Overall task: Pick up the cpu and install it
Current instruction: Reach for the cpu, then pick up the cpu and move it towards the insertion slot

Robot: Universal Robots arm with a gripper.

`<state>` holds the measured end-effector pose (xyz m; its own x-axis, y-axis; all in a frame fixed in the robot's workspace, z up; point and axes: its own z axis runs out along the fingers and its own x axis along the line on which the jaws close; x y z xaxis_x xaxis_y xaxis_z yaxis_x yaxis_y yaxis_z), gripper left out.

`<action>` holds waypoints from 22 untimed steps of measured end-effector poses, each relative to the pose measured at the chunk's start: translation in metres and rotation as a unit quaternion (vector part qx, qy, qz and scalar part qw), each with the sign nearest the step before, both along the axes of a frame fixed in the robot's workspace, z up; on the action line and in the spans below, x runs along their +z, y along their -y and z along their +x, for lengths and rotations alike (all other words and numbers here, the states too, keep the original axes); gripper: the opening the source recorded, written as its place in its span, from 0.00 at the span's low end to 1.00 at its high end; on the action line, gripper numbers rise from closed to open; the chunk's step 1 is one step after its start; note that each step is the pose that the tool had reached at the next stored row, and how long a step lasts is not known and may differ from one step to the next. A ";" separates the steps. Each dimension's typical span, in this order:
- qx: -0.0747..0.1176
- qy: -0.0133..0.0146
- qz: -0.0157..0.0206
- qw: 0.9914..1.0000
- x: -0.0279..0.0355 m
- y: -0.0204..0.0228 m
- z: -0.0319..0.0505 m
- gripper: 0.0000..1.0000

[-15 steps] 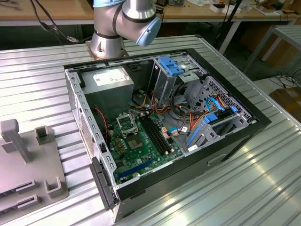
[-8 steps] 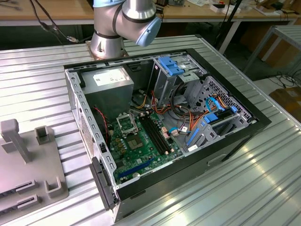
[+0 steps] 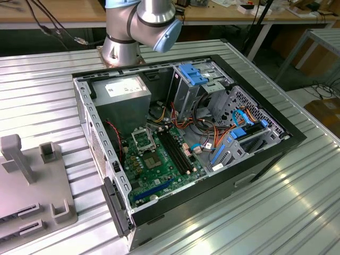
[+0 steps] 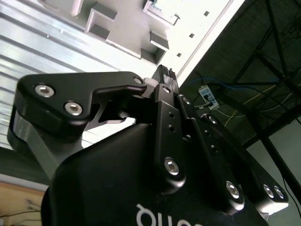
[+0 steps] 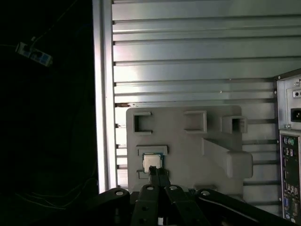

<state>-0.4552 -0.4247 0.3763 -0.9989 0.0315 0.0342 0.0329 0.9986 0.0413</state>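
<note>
Over the grey tray: the end effector [image 5: 158, 170] hangs lined up with the cpu [image 5: 152, 161], fingertips overlapping its near edge in the first wrist view; no contact, a clear gap.
End effector state: clenched, both fingers pressed side by side with nothing between them, and the second wrist view [image 4: 165, 73] shows the tips meeting the same way.
Cpu position: lying flat in a square recess of the tray [image 5: 188, 150], silver top up, near the tray's edge. It is not lifted.
Tray position: on the ribbed metal counter [image 5: 188, 47], just beside the computer case [image 3: 297, 139], at the exterior view's left.
Destination: the black socket [image 3: 142, 139] on the green motherboard [image 3: 159, 170] sits hollow inside the case, nothing seated in it.
Done so far: by the look of it, only the approach. The arm [image 3: 143, 21] has its end effector above the chip.
Left to do: as judged here, the grasp itself, the lift, the carry to the case and the seating in the socket. Nearly the whole job.
Count: one cpu, one end effector, one tray, one computer case, one socket, one arm.
</note>
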 end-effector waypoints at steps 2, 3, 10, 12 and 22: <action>0.000 0.000 0.000 1.000 -0.0006 0.0016 -0.0009 0.11; 0.000 0.000 0.000 1.000 -0.0006 0.0016 -0.0009 0.11; 0.000 0.000 0.000 1.000 -0.0006 0.0027 -0.0009 0.11; 0.000 0.000 0.000 1.000 -0.0006 0.0027 -0.0009 0.11; 0.000 0.000 0.000 1.000 -0.0006 0.0029 -0.0009 0.42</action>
<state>-0.4561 -0.4276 0.3758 -0.9989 0.0317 0.0342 0.0331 0.9986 0.0413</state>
